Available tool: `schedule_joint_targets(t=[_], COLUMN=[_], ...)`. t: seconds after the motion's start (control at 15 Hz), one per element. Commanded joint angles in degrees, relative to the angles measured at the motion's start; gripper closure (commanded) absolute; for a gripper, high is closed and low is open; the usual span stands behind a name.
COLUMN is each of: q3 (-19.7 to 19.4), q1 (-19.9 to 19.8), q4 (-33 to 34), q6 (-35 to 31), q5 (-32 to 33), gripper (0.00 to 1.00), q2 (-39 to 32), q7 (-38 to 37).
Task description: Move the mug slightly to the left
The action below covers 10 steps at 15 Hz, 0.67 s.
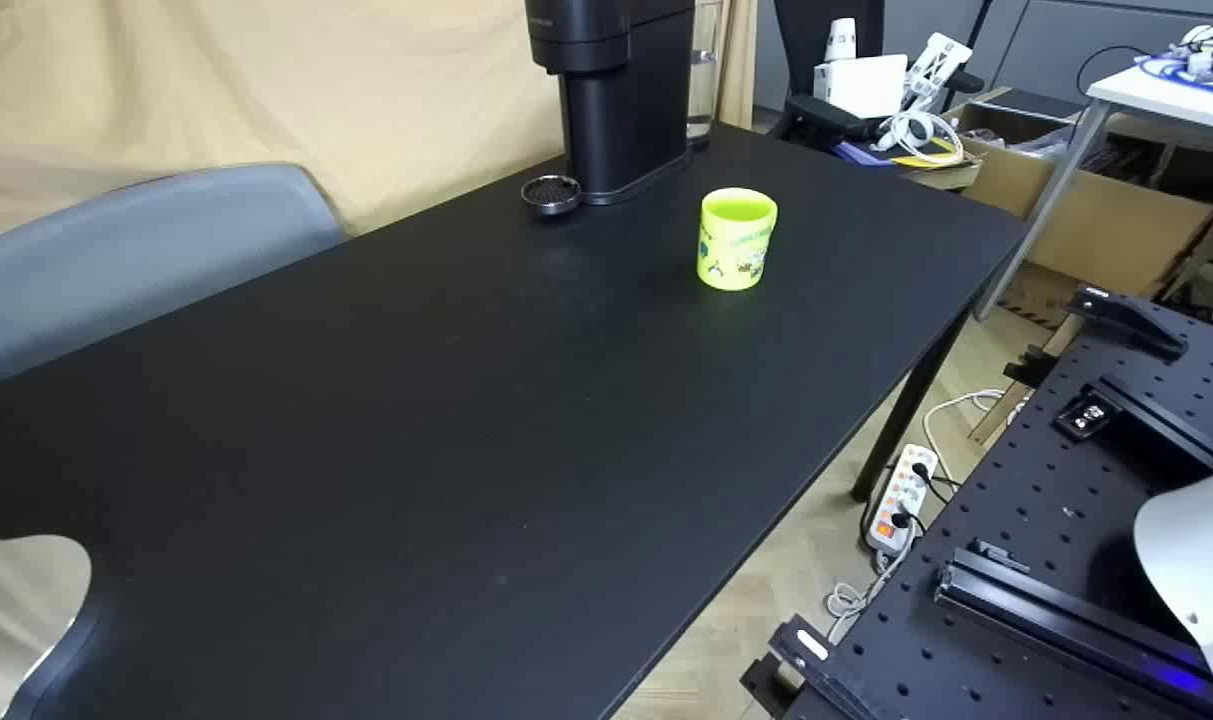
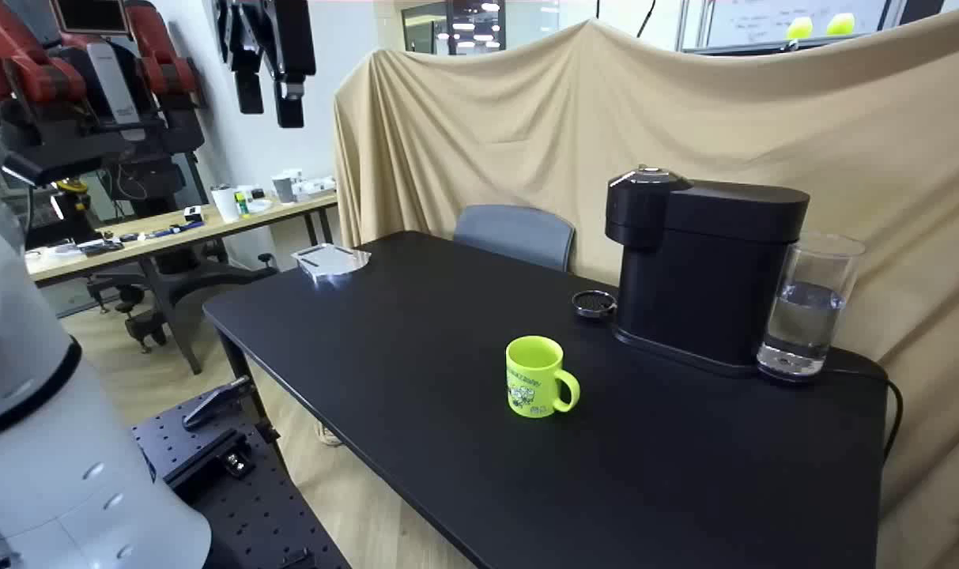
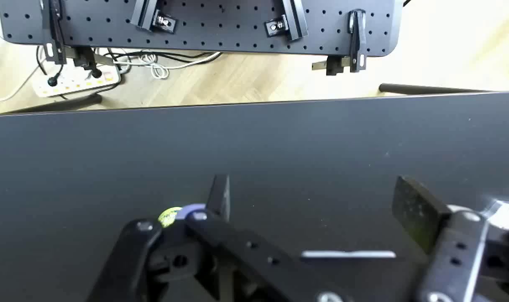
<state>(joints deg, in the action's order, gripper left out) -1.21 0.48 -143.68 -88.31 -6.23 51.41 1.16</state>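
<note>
Well, the small, round, yellow-green mug (image 2: 531, 381) stands straight on the flat black table (image 2: 416, 332). In an exterior view its curved handle (image 2: 575, 387) sticks out on the right. The black, jointed gripper (image 2: 270, 99) hangs high, well apart from it. Its fingers (image 3: 420, 216) are wide apart and hold nothing. In the wrist view, what looks like the mug peeks past one finger, outside the gap, so the gripper must likely go sideways and down.
</note>
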Motion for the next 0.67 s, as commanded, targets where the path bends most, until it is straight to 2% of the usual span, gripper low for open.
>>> schedule_joint_targets(t=[0.0, 0.6], q3=[0.13, -0.36], q1=[-0.24, -0.36], q4=[0.14, 0.6], q6=[0.09, -0.57], q5=[-0.09, 0.56], gripper=[0.0, 0.0], q2=[-0.09, -1.51], q7=[0.14, 1.03])
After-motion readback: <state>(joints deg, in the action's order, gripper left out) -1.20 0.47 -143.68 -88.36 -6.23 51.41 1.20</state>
